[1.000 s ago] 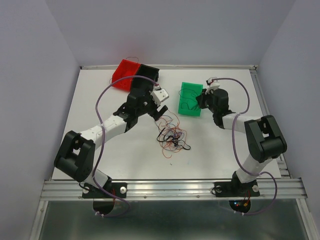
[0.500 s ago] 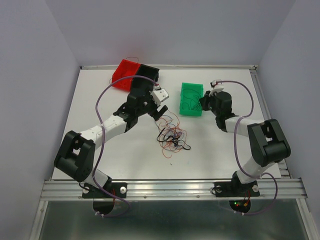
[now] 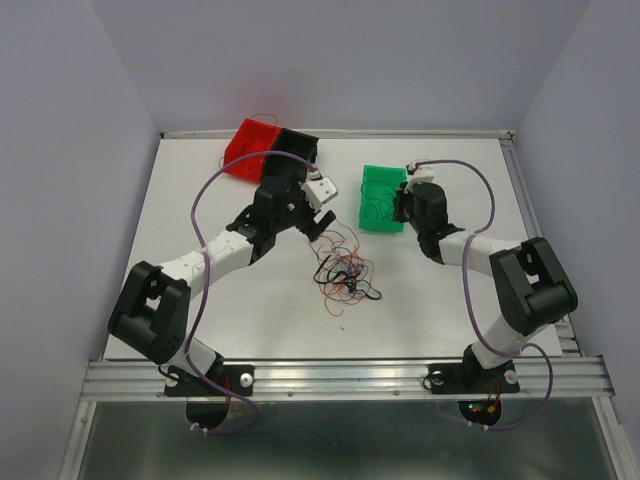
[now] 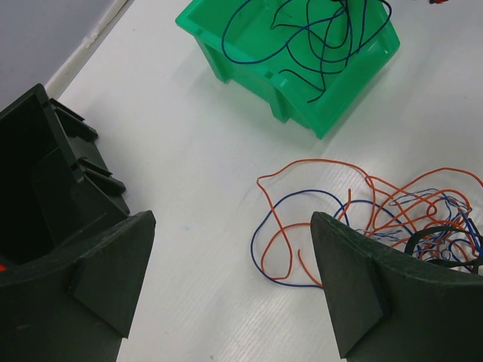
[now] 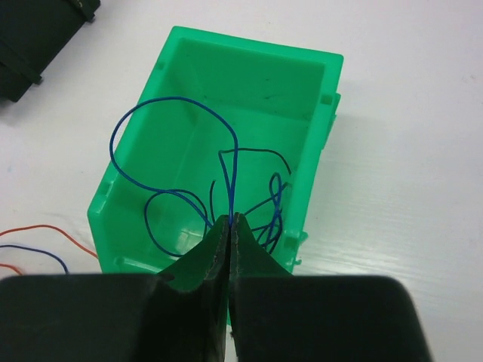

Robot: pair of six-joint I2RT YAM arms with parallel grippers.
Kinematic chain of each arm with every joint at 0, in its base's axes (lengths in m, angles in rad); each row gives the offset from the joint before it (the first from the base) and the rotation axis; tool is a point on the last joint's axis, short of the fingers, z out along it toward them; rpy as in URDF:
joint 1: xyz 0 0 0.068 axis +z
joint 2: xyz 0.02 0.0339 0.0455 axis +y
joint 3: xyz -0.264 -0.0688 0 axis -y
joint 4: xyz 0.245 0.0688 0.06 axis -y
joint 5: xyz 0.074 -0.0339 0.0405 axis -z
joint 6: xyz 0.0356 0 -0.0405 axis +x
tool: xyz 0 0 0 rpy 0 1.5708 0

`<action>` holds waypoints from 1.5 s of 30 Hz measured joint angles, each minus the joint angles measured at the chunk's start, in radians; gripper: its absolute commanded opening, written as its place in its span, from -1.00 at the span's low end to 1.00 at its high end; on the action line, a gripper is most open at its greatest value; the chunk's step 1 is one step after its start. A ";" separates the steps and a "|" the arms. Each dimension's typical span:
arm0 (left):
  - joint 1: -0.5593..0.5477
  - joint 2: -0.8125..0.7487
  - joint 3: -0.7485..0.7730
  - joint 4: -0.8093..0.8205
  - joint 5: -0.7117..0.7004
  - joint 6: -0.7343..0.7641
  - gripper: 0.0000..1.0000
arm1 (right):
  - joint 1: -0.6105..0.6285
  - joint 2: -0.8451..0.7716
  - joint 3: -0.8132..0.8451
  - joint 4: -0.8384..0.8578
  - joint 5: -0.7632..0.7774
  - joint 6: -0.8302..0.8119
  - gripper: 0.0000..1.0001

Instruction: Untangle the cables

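Note:
The cables point(image 3: 345, 272) lie as a tangle of thin red, orange, blue and black strands mid-table, and in the left wrist view the cables point(image 4: 407, 215) sit at the right edge. My left gripper point(image 3: 325, 215) point(image 4: 232, 226) hovers open just left of the heap, with table and a few loose red and blue strands seen between its fingers. Over the near end of the green bin point(image 3: 380, 198) point(image 5: 249, 39), my right gripper point(image 3: 402, 205) point(image 5: 230, 217) is shut on a blue cable point(image 5: 234, 166). That cable loops up from other blue strands in the bin.
A black bin point(image 3: 295, 145) point(image 4: 45, 173) and a red bin point(image 3: 250, 148) stand side by side at the back left, close behind my left wrist. The green bin point(image 4: 241, 72) is beyond the tangle. Grey walls enclose the table.
The right arm has shifted a little at the green bin, its wrist swinging slightly, still shut on the blue cable. The left arm and the tangle have not moved.

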 measured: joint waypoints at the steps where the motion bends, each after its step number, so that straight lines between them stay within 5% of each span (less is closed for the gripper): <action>1: 0.000 0.000 0.000 0.000 0.000 0.000 0.91 | 0.022 0.005 0.011 -0.011 0.028 -0.006 -0.99; 12: 0.000 0.000 0.001 -0.001 0.000 0.000 0.91 | 0.134 0.186 0.227 -0.111 0.240 -0.047 -0.99; 29: 0.000 0.000 0.002 -0.005 0.000 0.000 0.91 | 0.114 0.379 0.315 -0.155 0.252 0.004 -0.99; 31: 0.000 0.000 0.002 -0.008 0.000 0.000 0.91 | 0.105 0.379 0.316 -0.155 0.246 0.011 -0.64; 45: 0.000 0.000 0.002 -0.014 0.007 0.001 0.91 | 0.094 0.195 0.315 -0.177 0.205 0.015 -0.11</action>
